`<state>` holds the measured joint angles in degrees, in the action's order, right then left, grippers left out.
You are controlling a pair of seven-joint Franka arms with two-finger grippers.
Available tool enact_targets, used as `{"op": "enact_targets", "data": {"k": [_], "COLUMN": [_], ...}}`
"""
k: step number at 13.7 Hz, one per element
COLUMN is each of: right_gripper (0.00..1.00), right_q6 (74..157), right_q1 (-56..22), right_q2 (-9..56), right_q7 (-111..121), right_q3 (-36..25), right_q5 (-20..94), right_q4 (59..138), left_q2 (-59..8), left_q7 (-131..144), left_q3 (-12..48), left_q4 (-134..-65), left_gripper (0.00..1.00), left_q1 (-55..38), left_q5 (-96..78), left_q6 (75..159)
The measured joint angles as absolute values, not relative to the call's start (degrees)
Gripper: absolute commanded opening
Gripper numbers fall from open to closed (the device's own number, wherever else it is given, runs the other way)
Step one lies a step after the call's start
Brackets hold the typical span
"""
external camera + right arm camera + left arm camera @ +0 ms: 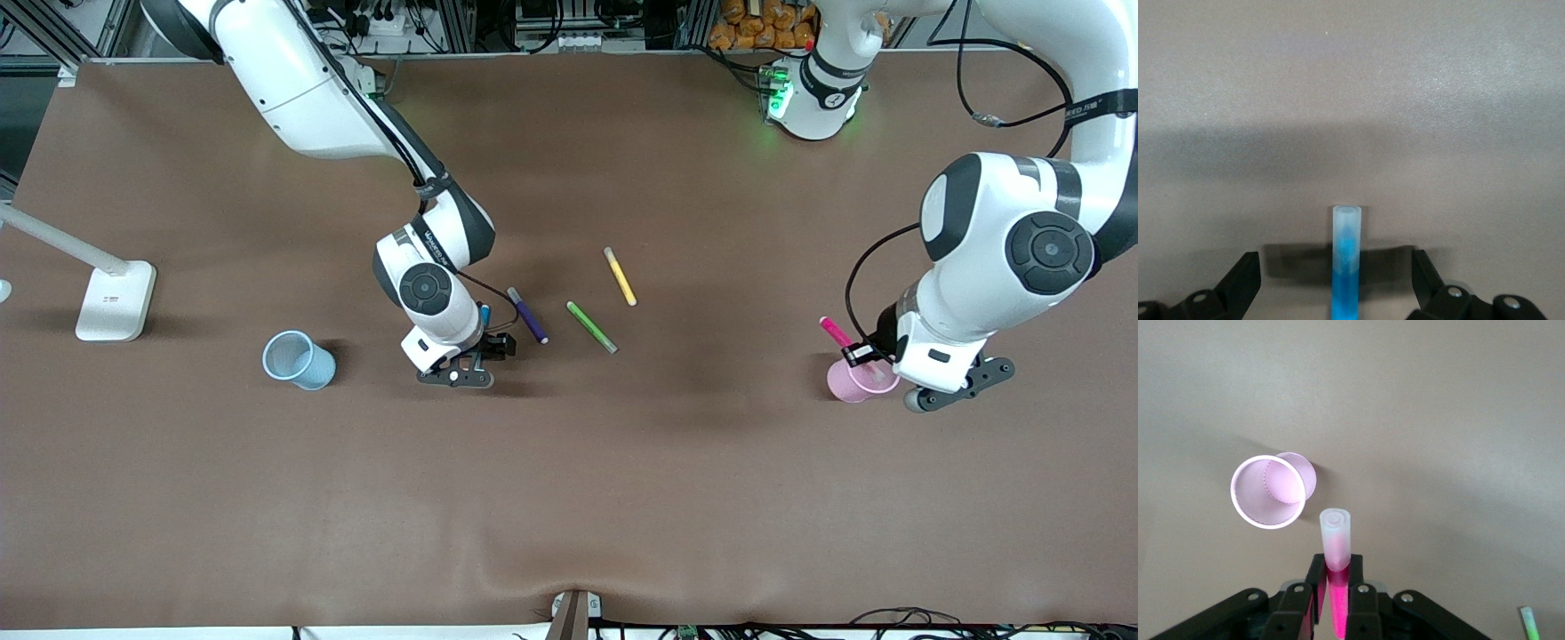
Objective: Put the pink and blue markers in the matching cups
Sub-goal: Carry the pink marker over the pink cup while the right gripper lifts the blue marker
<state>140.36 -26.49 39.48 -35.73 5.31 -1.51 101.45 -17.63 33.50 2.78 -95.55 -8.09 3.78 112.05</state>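
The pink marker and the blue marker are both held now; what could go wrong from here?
The pink marker in the left gripper hangs beside the pink cup, not over its mouth; released here, it may miss. The right gripper holds the blue marker away from the blue cup; it could slip on the way.

Robotics lab: two Franka arms [293, 89] base-mounted along a brown-covered table [569, 498], aluminium extrusion framing [53, 31] and loose cabling [569, 27] at the edge farthest from the front camera.

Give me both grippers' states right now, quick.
Left gripper: shut on the pink marker, beside the pink cup.
Right gripper: shut on the blue marker, over bare table.
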Motion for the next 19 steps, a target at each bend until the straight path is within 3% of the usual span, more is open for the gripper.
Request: {"op": "enact_targets", "data": {"k": [1,2,8,14,19], "right_gripper": [0.34,0.0,0.0,0.0,0.0], "right_q6": [140.4,140.4,139.9,140.0,139.7], "right_q1": [-26.5,-26.5,-26.5,-25.4,-23.2], "right_q2": [39.5,39.5,39.1,39.0,35.0], "right_q7": [-35.7,-35.7,-35.5,-28.5,-16.1], "right_q3": [5.3,5.3,4.8,4.3,4.2], "right_q5": [-1.5,-1.5,-1.9,-2.1,-2.1], "right_q4": [101.4,101.4,100.9,100.3,99.3], "left_q2": [-17.7,-17.7,-18.8,-21.7,-24.6], "left_q7": [34.0,35.2,43.5,46.7,52.5], "left_q3": [2.8,2.8,2.8,2.8,3.1], "left_q4": [-95.5,-95.5,-95.5,-95.6,-95.6], "left_gripper": [0.0,0.0,0.0,0.0,0.0], "left_q1": [-8.0,-7.9,-5.2,-0.9,-1.4], "left_q5": [5.5,7.1,12.7,12.9,14.0], "left_q6": [112.0,112.0,112.5,118.4,119.5]}}
